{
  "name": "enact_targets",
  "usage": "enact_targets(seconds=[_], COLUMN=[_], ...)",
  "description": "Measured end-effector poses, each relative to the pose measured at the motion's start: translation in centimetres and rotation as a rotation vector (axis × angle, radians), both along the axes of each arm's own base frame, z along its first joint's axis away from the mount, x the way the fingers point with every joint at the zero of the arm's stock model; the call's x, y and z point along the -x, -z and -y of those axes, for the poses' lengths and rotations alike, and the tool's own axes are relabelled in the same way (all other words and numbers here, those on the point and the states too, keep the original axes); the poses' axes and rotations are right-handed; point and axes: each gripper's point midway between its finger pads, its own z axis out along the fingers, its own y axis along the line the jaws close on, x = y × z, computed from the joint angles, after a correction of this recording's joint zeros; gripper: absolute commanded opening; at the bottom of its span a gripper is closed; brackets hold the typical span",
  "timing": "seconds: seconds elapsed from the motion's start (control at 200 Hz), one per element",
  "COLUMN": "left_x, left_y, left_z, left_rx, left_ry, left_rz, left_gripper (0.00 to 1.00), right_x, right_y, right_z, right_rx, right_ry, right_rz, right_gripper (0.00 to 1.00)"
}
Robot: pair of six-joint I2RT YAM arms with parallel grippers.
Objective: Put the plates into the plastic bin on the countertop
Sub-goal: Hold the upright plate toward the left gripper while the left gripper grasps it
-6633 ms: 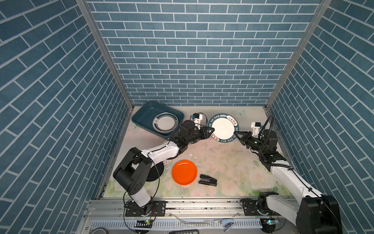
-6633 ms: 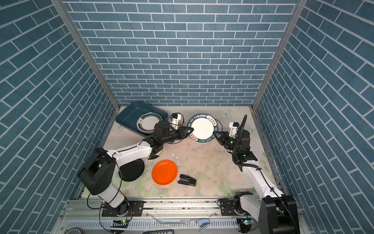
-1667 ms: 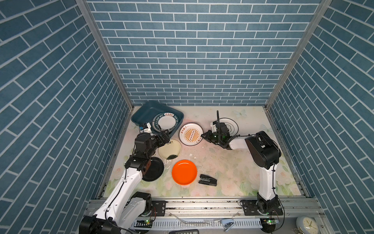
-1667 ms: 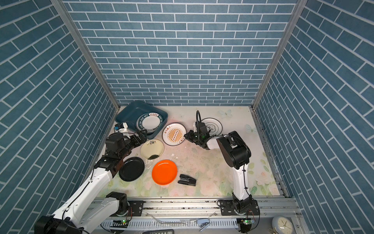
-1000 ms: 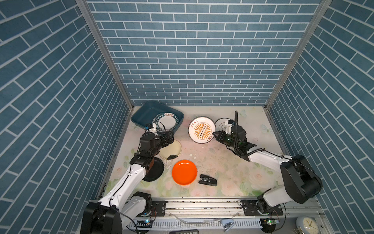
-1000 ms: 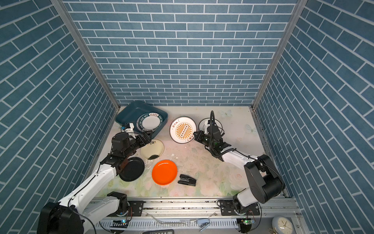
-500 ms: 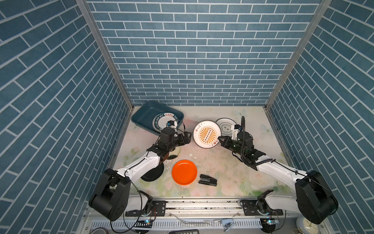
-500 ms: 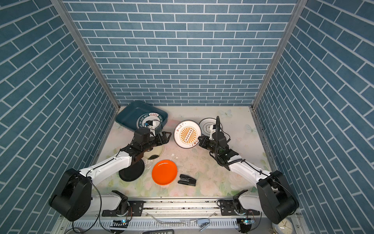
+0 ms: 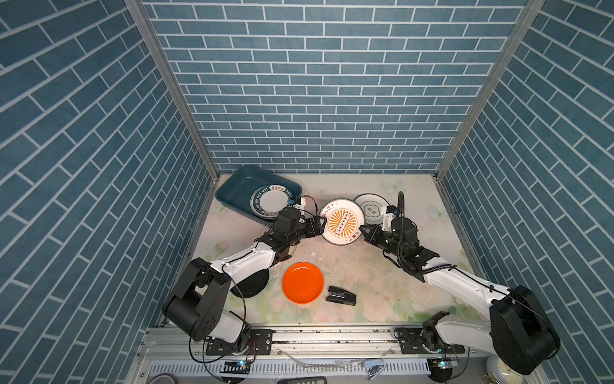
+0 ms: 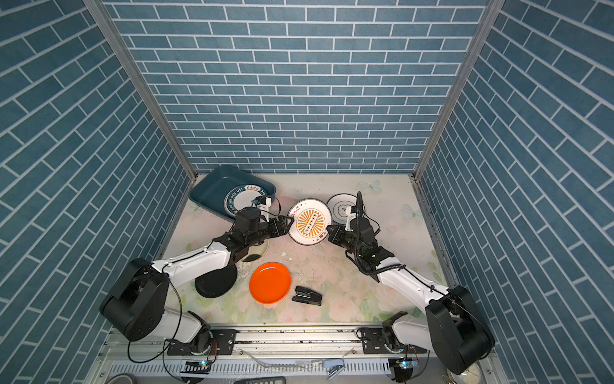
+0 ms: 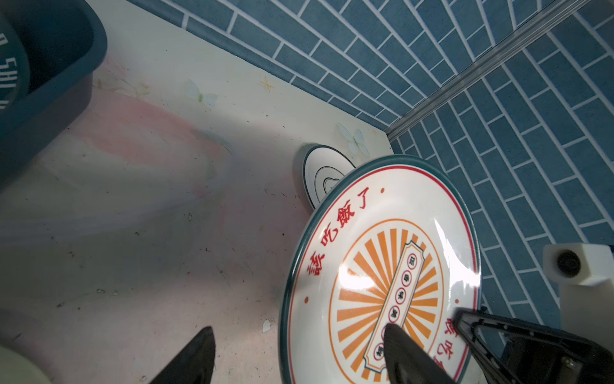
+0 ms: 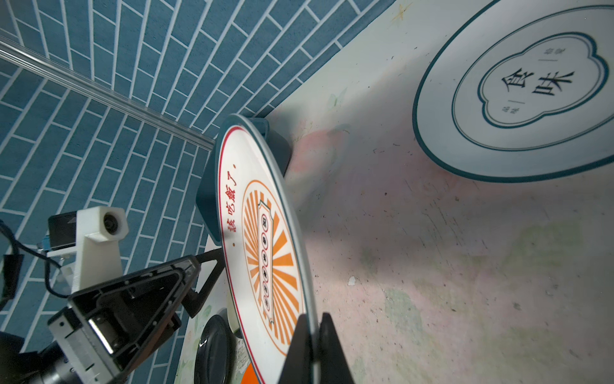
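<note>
Right gripper (image 9: 362,229) is clamping sunburst plate (image 9: 342,222) beside plastic bin (image 9: 237,187); left gripper (image 9: 321,221) jaws, apart, are straddling opposite rim. Seat deep before closing.

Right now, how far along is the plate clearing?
Done: a teal-rimmed plate lies in the bin.
In hand: the right gripper holds the sunburst plate by its rim; the open left gripper straddles the opposite edge.
Left: orange plate, black plate, cream plate and white plate on the countertop.
</note>
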Motion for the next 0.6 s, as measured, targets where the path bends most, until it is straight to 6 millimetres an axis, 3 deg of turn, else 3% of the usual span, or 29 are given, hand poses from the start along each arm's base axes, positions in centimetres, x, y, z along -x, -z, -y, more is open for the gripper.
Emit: enact_targets(seconds=[0.075, 0.365, 0.505, 0.6], left_x=[-0.2, -0.7, -0.9, -1.1], left_y=[0.2, 0.4, 0.5, -0.2], left_z=[0.3, 1.3, 1.8, 2.0], left_rx=[0.006, 0.047, 0.071, 0.099], left_ry=[0.006, 0.027, 0.035, 0.040], left_rz=[-0.006, -0.022, -0.029, -0.020], left_gripper=[0.79, 0.53, 0.24, 0.13], right_x=[0.1, 0.4, 0.5, 0.4], right_y=[-0.3, -0.9, -0.9, -0.2], right_z=[0.0, -0.2, -0.2, 0.3], right_rx=[-0.005, -0.040, -0.055, -0.057], right_ry=[0.000, -0.010, -0.015, 0.009], right_rz=[0.006, -0.002, -0.019, -0.060], right_gripper=[0.00, 0.00, 0.00, 0.00])
